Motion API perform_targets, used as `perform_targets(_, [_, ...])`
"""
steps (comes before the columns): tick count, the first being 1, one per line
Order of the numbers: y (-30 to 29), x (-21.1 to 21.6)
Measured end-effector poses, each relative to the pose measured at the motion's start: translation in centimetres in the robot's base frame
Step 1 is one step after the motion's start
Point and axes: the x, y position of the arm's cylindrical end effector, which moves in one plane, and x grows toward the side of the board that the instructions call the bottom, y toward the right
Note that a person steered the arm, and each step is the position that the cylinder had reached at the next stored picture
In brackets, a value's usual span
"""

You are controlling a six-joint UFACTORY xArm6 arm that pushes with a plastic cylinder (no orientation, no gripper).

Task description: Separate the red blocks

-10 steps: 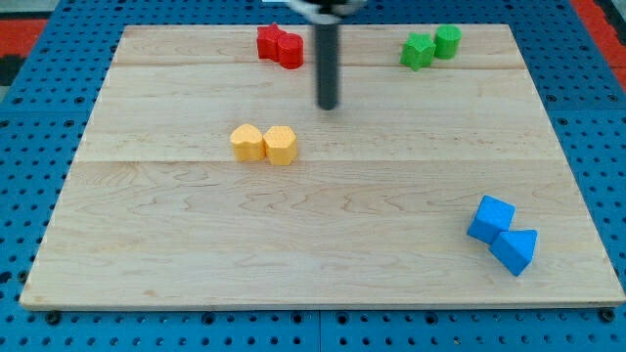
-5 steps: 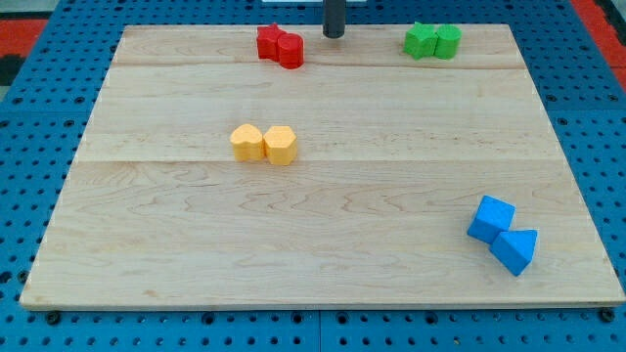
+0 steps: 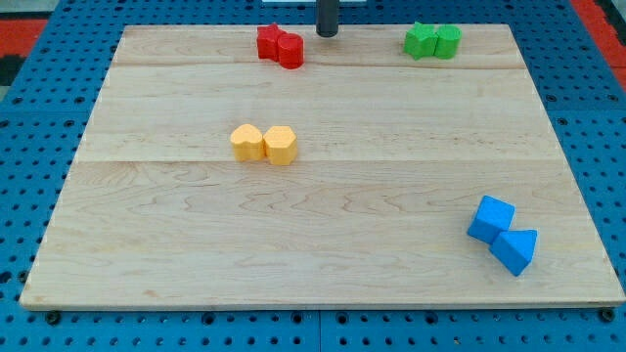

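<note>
Two red blocks touch each other near the board's top edge: a star-like red block on the left and a rounder red block on the right. My tip is at the view's top, a short way right of the red pair and slightly above it, not touching either block.
Two green blocks sit together at the top right. Two yellow blocks sit together left of centre. Two blue blocks touch at the bottom right. The wooden board lies on a blue pegboard.
My tip has moved from the board's upper middle up to the top edge, then slightly left toward the red pair. The green blocks have shifted closer together. The red blocks have not moved.
</note>
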Motion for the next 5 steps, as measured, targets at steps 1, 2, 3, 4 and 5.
perform_targets(1, [-1.0,2.1])
perform_targets(2, [-1.1,3.8])
perform_targets(3, [-1.3,4.4])
perform_targets(4, [-4.2,4.9])
perform_targets(5, [-9.0,6.9])
